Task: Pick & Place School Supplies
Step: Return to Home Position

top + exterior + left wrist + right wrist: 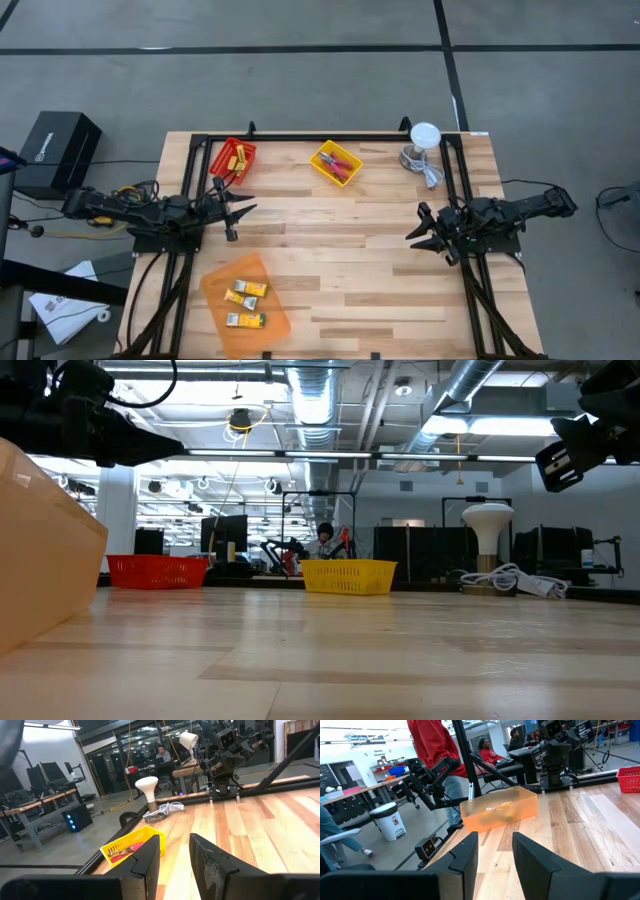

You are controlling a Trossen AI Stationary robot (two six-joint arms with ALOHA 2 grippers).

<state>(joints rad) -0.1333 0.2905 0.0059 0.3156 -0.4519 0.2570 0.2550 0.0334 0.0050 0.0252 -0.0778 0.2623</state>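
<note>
In the high view three yellow-and-white packs lie inside the orange tray near the table's near-left corner. Thin yellow sticks sit in the red tray, and red-handled tools in the yellow tray. My left gripper hovers open over the left side of the table, nearer than the red tray. My right gripper hovers open at the right side. Neither touches anything. The left wrist view shows the yellow tray beyond my open fingers; the right wrist view shows the orange tray.
A white round lamp-like object with a coiled cable stands at the far-right corner. Black frame rails run along the table's far edge and both sides. Bare wood lies between the two grippers. People sit and stand in the room beyond.
</note>
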